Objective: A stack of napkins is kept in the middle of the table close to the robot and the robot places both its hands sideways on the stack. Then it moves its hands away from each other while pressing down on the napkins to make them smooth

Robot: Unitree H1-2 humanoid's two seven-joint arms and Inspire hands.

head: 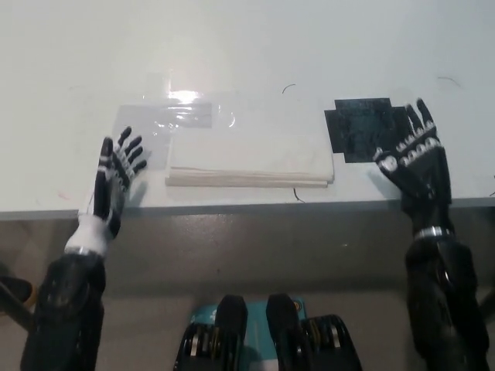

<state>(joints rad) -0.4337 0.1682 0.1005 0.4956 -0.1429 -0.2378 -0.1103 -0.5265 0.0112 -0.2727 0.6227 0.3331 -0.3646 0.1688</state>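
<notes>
Napkins lay flat; left hand and right hand flanked them, fingers spread, smoothing seemingly finished, withdrawal next.

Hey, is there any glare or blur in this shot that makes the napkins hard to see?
Head view: a bright glare patch sits on the glossy tape strip just behind the napkin stack; the white stack nearly blends into the white table, its front edge marked by a thin shadow. Both open hands, left hand and right hand, look slightly soft.
</notes>
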